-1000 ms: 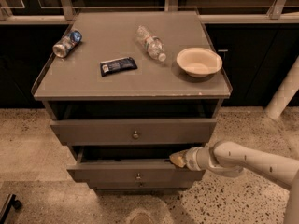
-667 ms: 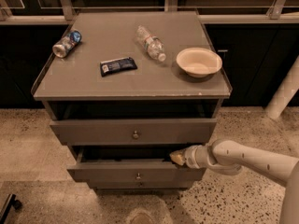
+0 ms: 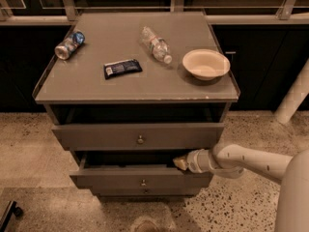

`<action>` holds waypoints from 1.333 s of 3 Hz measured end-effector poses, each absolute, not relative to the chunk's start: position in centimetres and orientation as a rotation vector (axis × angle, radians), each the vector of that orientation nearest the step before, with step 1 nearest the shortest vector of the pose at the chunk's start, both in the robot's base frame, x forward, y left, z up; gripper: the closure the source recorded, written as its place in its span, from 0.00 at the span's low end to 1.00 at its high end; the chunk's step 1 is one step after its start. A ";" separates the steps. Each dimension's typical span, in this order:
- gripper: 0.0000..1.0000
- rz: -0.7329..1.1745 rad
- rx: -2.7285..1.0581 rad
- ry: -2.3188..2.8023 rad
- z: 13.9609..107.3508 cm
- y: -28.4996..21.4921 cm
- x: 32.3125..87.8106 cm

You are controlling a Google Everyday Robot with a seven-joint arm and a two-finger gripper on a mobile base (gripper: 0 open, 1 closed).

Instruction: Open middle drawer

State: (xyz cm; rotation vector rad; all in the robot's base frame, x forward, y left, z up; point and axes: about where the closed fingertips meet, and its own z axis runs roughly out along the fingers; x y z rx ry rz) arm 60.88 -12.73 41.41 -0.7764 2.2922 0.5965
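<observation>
Only the arm has shifted slightly since a moment ago: the claw (image 3: 179,163) sits at the top edge of the middle drawer (image 3: 116,178), which stands partly out under the worktop (image 3: 145,88); whether it grips, I cannot tell

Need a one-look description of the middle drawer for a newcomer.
Find the grey cabinet with a white bowl on top. Under its taller-fronted top drawer is the middle drawer, partly open. Its front is shallower, with a small round knob, and the pincer on the white arm sits at its top edge.
</observation>
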 end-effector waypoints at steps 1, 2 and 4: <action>1.00 0.633 -0.817 2.316 40.3 -12.3 58.7; 1.00 0.662 -0.838 2.328 40.1 -12.3 56.1; 1.00 0.671 -0.856 2.307 41.5 -13.0 53.7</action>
